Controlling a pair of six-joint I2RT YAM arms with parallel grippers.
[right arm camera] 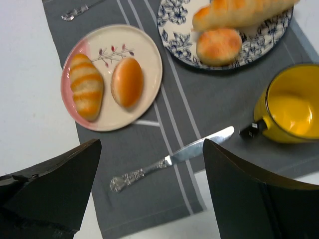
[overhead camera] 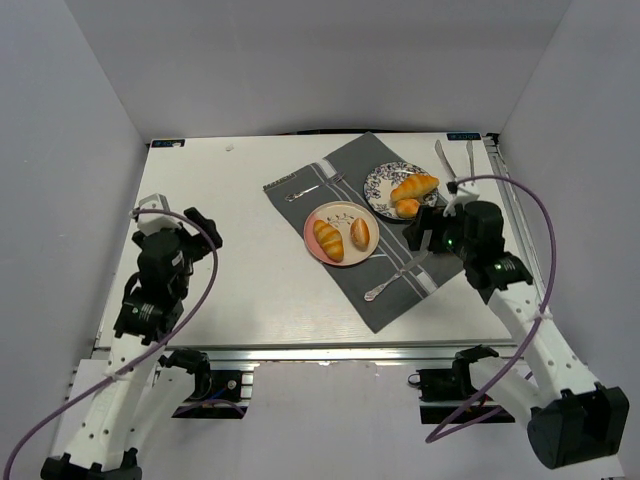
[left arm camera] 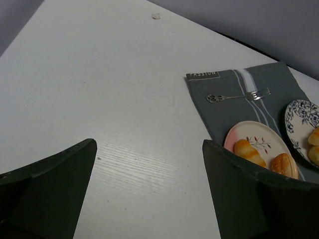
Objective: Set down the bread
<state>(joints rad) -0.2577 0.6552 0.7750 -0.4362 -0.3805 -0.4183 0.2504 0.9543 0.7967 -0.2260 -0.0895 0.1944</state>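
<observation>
A pink-rimmed plate [overhead camera: 318,214] on the grey placemat holds a striped long roll [overhead camera: 328,240] and a small oval roll [overhead camera: 360,233]. In the right wrist view the plate [right arm camera: 144,45] shows with both rolls [right arm camera: 85,92] [right arm camera: 127,82]. A blue floral plate [overhead camera: 377,187] holds a long bread [overhead camera: 414,186] and a round bun [overhead camera: 407,208]; they also show in the right wrist view [right arm camera: 239,11] [right arm camera: 218,46]. My right gripper [right arm camera: 152,191] is open and empty above the knife [right arm camera: 169,159]. My left gripper [left arm camera: 149,191] is open and empty over bare table, left of the placemat.
A grey placemat [overhead camera: 395,290] carries a fork [overhead camera: 305,190] at its far left and a knife [overhead camera: 395,278] at its near edge. A yellow mug [right arm camera: 291,104] stands at the right of the placemat. Two utensils [overhead camera: 455,160] lie at the far right.
</observation>
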